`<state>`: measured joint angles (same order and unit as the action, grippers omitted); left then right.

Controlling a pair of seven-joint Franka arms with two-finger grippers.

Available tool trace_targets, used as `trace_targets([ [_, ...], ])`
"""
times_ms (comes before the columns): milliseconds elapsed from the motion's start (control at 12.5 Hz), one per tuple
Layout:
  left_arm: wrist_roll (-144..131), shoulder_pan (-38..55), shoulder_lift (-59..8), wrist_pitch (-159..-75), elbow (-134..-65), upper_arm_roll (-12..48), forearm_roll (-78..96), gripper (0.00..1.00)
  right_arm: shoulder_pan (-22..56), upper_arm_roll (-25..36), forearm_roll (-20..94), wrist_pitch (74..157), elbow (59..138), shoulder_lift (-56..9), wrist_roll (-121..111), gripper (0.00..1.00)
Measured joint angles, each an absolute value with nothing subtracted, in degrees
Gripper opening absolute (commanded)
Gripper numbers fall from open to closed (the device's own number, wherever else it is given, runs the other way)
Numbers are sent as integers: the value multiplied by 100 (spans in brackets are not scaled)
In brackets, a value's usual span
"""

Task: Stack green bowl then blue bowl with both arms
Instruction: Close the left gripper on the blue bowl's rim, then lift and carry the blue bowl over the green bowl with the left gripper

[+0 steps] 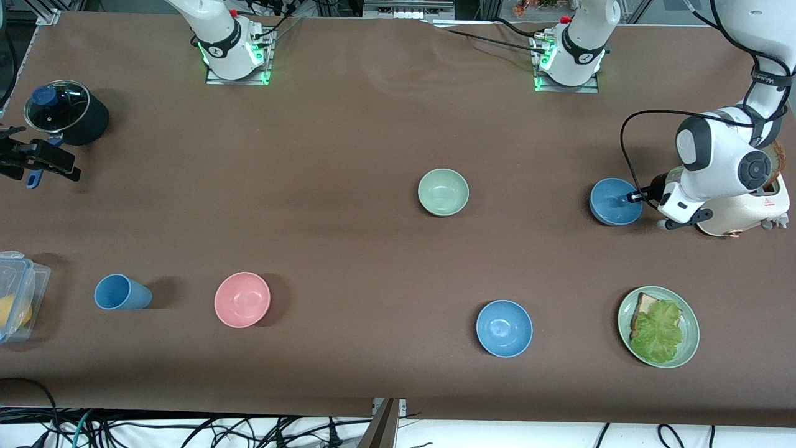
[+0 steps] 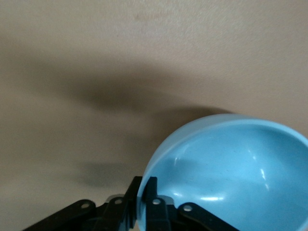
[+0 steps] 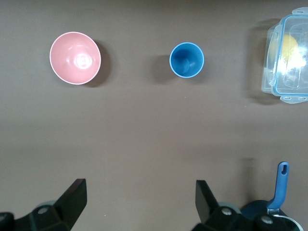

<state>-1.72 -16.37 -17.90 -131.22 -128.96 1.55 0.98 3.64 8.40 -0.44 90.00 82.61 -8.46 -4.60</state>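
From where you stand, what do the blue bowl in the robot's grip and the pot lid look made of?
The blue bowl, pinched at its rim by the left gripper, looks like smooth plastic or glazed ceramic, given its soft glints. The pot lid looks like clear glass: see-through, reflective.

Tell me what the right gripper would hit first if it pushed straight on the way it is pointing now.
Most likely bare brown tablecloth. The right gripper points down with its fingers open, and nothing lies between them. The pink bowl and blue cup sit off that line, though depth is hard to judge.
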Motion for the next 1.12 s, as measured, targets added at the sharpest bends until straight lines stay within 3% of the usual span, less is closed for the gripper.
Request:
trace_targets([
  [321,-150,-1629,-1156,-10744,-11864,166,100,0,364,840,-44,9001,8262,-847,-460,100],
  [561,-119,-1617,-940,-9332,-10858,578,848,0,364,840,-44,9001,8261,-847,-460,100],
  [801,-569,-1580,-1091,-9445,-10808,1551,1524,0,363,840,-44,9001,8261,-848,-460,100],
  [1122,-1956,-1422,-1681,-10639,-10833,3130,1555,0,363,840,-44,9001,8262,-850,-460,100],
])
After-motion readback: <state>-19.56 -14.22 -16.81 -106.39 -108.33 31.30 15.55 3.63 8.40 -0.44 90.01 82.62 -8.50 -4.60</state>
